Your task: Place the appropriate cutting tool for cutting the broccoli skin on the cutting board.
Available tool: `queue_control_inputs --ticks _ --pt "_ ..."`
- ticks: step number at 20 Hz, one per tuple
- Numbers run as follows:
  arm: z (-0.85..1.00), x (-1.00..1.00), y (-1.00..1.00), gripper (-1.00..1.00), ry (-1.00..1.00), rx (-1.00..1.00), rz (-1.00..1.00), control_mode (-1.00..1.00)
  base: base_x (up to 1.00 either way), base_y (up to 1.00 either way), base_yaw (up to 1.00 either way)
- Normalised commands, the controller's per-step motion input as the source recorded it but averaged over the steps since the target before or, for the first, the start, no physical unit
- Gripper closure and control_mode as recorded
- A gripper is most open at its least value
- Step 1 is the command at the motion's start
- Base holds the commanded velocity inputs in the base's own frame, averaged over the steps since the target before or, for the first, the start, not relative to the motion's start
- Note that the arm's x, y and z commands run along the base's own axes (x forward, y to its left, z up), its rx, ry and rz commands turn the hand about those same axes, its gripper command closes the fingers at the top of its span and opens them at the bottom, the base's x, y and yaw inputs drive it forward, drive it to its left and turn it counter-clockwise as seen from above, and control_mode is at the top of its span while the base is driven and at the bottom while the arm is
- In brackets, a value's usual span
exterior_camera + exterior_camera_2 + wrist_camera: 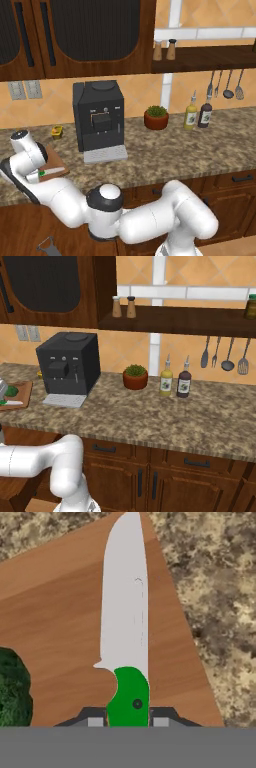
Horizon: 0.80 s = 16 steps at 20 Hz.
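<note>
Holding the knife (126,627) by its handle, the fingers (95,719) sit closed on either side of the green grip, blade pointing away over the cutting board (55,627). Step in hand looks like the set-down: lower until the blade lies flat on the wood, then open the fingers and lift straight off so the knife doesn't drag. Keep it clear of the broccoli (12,687) (dark green lump at the left edge of the hand view, on the board) and watch the tip, which reaches close to the board's far edge near the speckled desk (215,587); releasing a bit further in would be safer.

Knife: bright green handle with a small dark rivet, long pointed silver-grey blade, slim. In the left base view it shows as a green-and-white sliver (50,172) over the board beside the arm; in the right base view at the far left (11,402), next to the broccoli.
</note>
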Motion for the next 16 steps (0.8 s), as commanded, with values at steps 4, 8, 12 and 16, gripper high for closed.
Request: queue_control_inputs --ticks 4,8,12,16 --pt "0.04 -0.22 -0.08 -1.0 -0.09 0.0 -0.01 -1.0 0.0 0.0 0.0" --pt "0.36 -0.7 -0.39 -1.0 -0.18 0.04 -0.01 -1.0 0.0 0.0 0.0" --pt "0.52 -0.94 -0.81 -1.0 -0.22 0.11 0.0 -1.0 0.0 0.0 0.0" --pt "0.43 -0.88 -0.99 -1.0 -0.22 0.15 0.0 -1.0 0.0 0.0 0.0"
